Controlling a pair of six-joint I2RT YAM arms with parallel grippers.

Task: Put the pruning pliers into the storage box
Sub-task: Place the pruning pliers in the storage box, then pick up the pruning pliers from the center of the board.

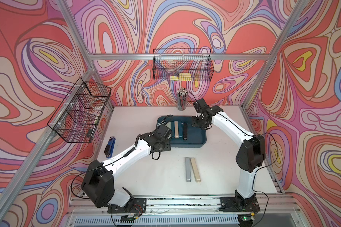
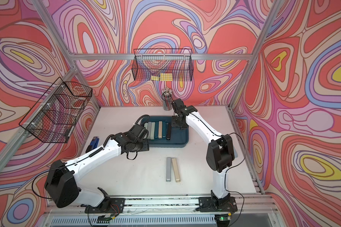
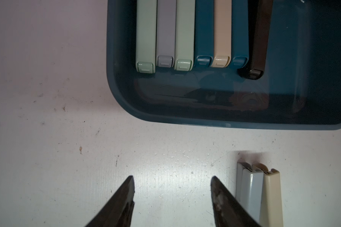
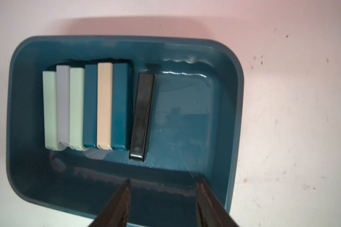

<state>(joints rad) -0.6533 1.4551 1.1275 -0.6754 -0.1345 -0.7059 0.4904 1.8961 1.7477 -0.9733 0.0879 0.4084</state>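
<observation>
Seven pruning pliers (image 4: 104,106) lie side by side in the storage box (image 4: 28,176), the black one (image 4: 142,118) slightly askew. The right gripper (image 4: 165,180) hangs over the box, fingers apart and empty. The left gripper (image 3: 172,178), likewise spread and empty, partly hides the grey case (image 3: 252,184) lying against the beige case (image 3: 272,196) on the table (image 3: 47,137); the frame edge cuts both off.
</observation>
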